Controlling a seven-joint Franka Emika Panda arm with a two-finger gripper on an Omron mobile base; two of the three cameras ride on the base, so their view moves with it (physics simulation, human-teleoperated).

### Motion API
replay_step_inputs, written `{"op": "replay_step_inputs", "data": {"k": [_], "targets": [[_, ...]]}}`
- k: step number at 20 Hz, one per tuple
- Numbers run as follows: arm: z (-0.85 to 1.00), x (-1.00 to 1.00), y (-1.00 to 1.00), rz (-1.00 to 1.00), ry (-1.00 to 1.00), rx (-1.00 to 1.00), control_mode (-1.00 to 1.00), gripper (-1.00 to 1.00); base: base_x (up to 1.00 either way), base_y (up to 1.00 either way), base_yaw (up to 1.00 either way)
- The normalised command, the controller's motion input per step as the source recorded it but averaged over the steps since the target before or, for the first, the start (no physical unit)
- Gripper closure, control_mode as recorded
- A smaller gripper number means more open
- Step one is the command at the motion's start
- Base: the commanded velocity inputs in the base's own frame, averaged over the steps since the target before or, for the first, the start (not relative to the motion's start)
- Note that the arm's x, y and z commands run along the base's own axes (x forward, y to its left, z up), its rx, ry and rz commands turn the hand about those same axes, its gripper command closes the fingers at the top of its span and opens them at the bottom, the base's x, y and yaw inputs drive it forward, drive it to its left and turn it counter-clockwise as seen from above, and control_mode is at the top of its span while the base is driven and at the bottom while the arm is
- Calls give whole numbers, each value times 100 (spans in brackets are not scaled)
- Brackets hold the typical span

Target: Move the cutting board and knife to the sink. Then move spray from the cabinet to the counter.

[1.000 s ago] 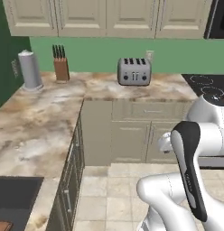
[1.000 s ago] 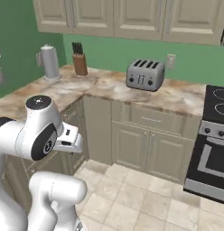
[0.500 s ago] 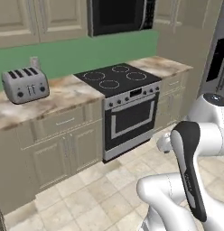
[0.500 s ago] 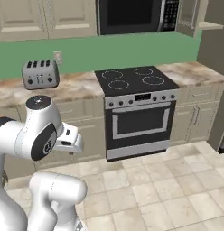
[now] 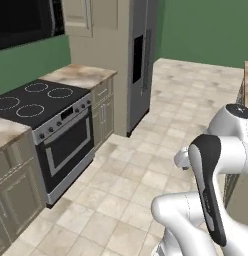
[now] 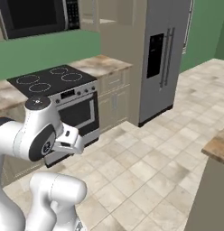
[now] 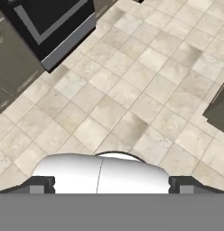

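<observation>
End effector (image 7: 112, 185): two dark fingertips standing spread wide, gripping nothing, hanging over square beige floor tiles (image 7: 132, 97). Table (image 5: 81, 75): marbled beige-brown stone slab sitting between the glossy black stovetop (image 5: 33, 100) and the tall smooth grey refrigerator (image 5: 141, 60).

marbled counter (image 5: 81, 75), beside black stovetop

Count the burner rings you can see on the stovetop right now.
4, all on the black stovetop: rear left, rear right, front left, front right. None looks hidden.
</observation>
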Motion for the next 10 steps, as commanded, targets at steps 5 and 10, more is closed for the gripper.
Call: {"op": "replay_step_inputs", "data": {"k": [5, 10], "targets": [[0, 0, 0, 0, 0, 0, 100, -100, 73, 0, -14], [0, 0, 0, 0, 0, 0, 100, -100, 78, 0, -9]]}}
